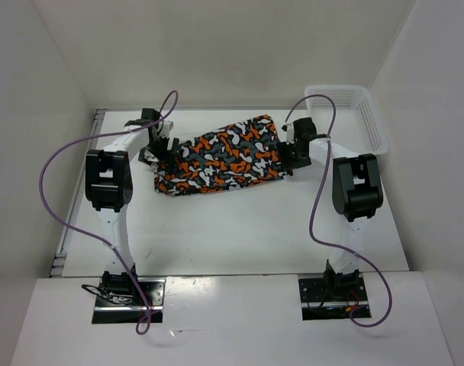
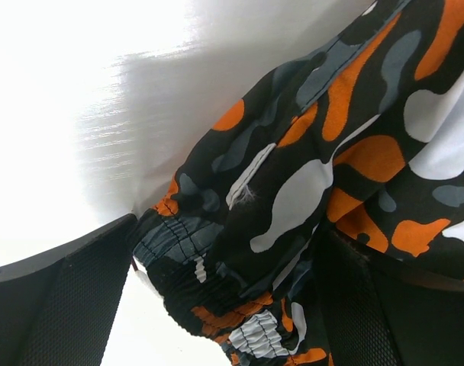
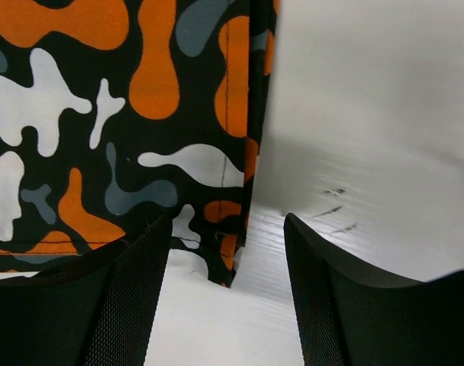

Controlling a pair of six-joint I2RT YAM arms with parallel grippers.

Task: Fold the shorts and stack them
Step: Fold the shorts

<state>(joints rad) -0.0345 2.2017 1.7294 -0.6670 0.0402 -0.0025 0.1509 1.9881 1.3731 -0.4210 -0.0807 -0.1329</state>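
The shorts point(image 1: 220, 156), camouflage print in orange, black, grey and white, lie in a loose slanted fold on the white table at the back centre. My left gripper point(image 1: 162, 149) is at their left end. In the left wrist view its jaws point(image 2: 228, 305) stand wide apart, with the gathered elastic waistband point(image 2: 217, 282) bunched between them. My right gripper point(image 1: 291, 152) is at the shorts' right end. In the right wrist view it point(image 3: 228, 290) is open just above the table, with a hem corner of the shorts point(image 3: 232, 244) lying between the fingers.
A white plastic mesh basket point(image 1: 377, 118) stands at the back right corner of the table. White walls close in the back and both sides. Purple cables loop over both arms.
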